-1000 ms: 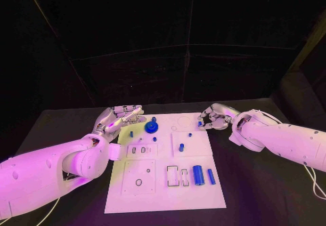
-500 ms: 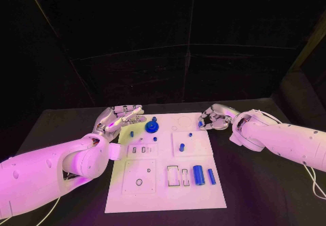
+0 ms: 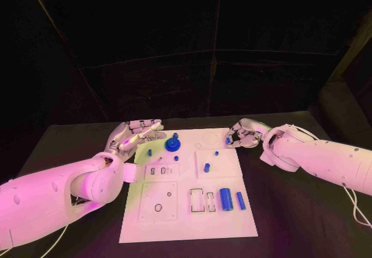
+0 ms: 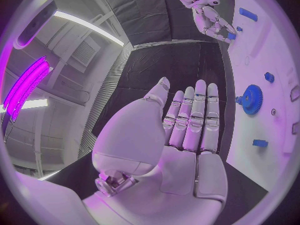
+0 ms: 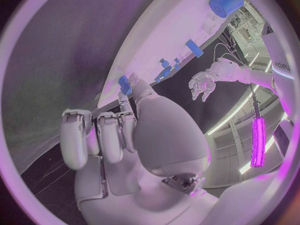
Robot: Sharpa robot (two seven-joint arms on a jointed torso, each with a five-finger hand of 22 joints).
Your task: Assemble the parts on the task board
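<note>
Dim dark surroundings, purple-tinted light, fisheye-bent wrist views, glaring ceiling strips

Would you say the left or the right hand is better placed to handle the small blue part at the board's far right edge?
Probably the right hand: its fingers already touch or pinch that blue part. The left hand hovers open beside the task board.

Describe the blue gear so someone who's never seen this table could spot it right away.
Start at the white task board mid-table and look to its far end, near the left hand. The blue gear is there: round and toothed, unlike the plain pegs and cylinders around it.
</note>
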